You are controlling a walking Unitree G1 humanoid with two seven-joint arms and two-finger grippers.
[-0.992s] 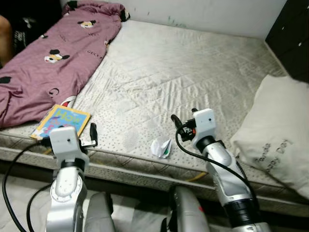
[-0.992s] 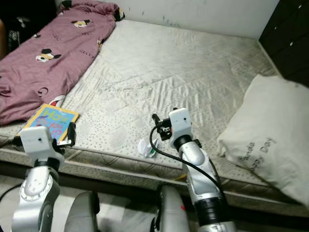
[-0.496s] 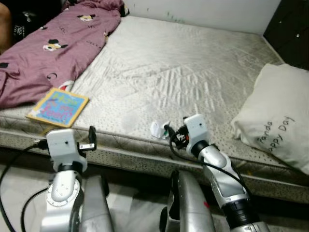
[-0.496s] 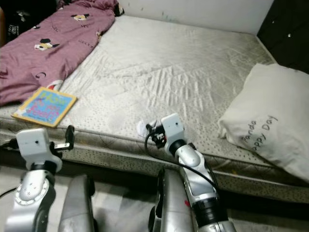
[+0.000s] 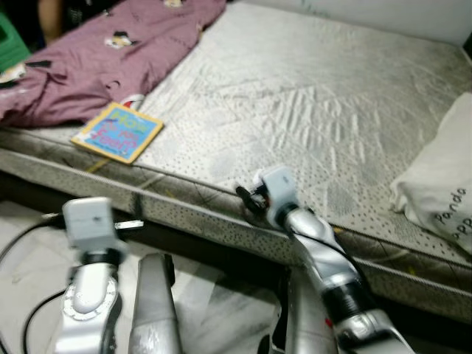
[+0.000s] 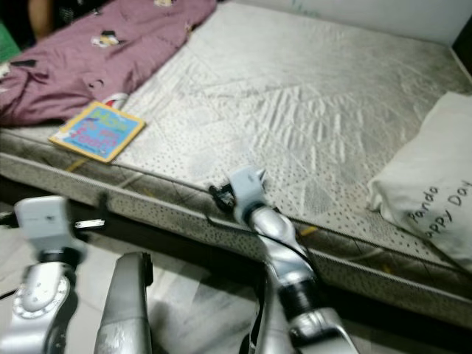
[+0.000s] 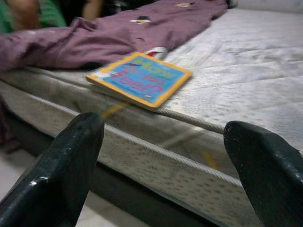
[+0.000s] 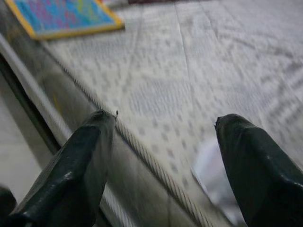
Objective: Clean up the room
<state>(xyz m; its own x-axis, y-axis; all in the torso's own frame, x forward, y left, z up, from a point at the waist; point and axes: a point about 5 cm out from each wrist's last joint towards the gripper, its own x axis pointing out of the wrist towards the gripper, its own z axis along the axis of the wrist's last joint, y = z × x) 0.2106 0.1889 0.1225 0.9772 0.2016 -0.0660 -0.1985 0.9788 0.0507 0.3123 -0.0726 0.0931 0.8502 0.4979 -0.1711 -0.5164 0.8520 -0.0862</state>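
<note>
Centrally, right gripper [image 8: 161, 156], fingers wide, sits at the mattress [image 5: 310, 96] edge; left gripper [image 7: 165, 156], also wide, lower left. Book [image 5: 118, 132] lies upper left beside blanket [image 5: 110, 55].

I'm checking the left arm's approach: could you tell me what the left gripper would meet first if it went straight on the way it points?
Most likely the mattress side edge; the left gripper points at it, open. The book lies higher, on top.

Head views down over mattress [image 5: 310, 103]
</note>
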